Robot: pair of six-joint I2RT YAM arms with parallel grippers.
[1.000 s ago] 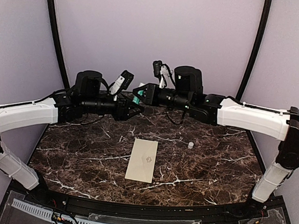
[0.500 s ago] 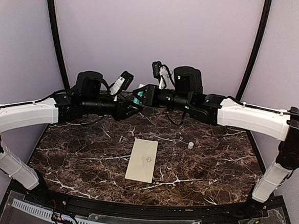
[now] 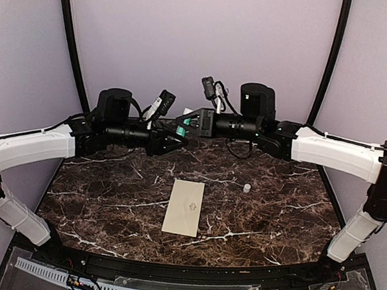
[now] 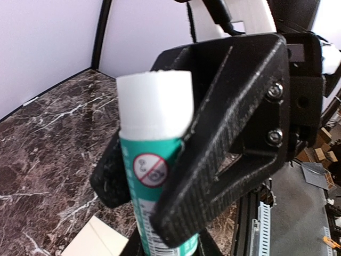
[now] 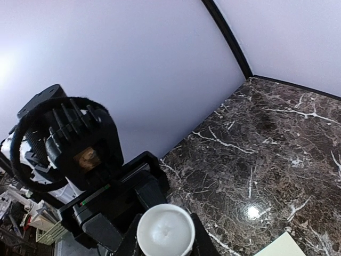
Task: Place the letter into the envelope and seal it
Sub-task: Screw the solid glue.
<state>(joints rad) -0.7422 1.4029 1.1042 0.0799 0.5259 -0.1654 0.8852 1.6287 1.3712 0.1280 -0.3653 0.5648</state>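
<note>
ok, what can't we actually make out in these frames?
The letter: shows in no view, so whether it is already inside the envelope is unknown.
The left end effector: dark on dark in the top view, and its fingers fall below the left wrist view's bottom edge, so the grip is unclear.
The glue stick: lower end cut off by the left wrist view's bottom edge.
The small white item: too small in the top view to identify.

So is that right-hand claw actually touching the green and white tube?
Touching. The left wrist view shows the right gripper with its fingers pressed against both sides of the glue stick, with no gap.
</note>
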